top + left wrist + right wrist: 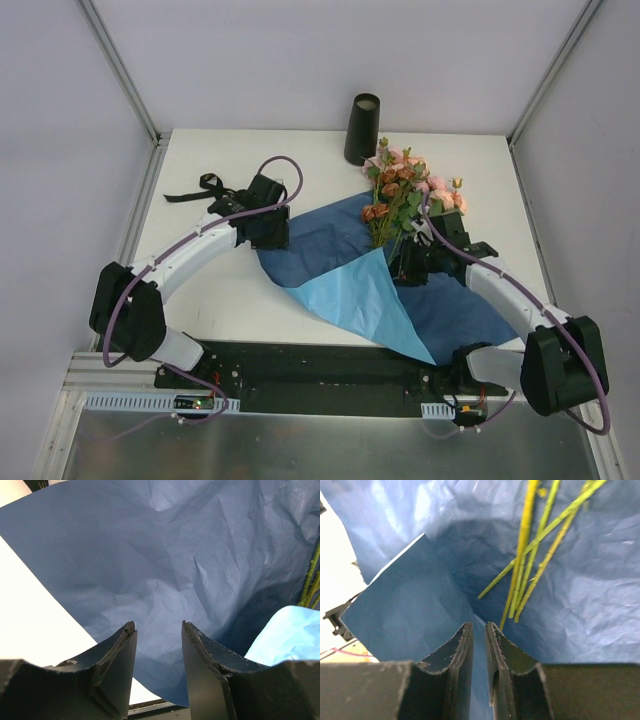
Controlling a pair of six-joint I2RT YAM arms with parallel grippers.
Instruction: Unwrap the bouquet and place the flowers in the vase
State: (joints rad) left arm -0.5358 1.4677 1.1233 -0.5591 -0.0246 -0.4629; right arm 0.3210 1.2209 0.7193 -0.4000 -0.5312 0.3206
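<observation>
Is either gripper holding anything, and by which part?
Left gripper: nothing, jaws open over blue paper. Right gripper: jaws nearly closed at the paper; a pinch cannot be told. Stems lie ahead, ungripped.

A flat white rectangular table (220,290) sits between pale grey walls. A loose black fabric ribbon (185,194) lies near its far-left corner.

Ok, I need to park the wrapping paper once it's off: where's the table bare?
Bare table lies between the ribbon and the vase, and at the front, between the left arm and the blue paper. The right-centre is crowded: paper, flowers and the right gripper.
</observation>
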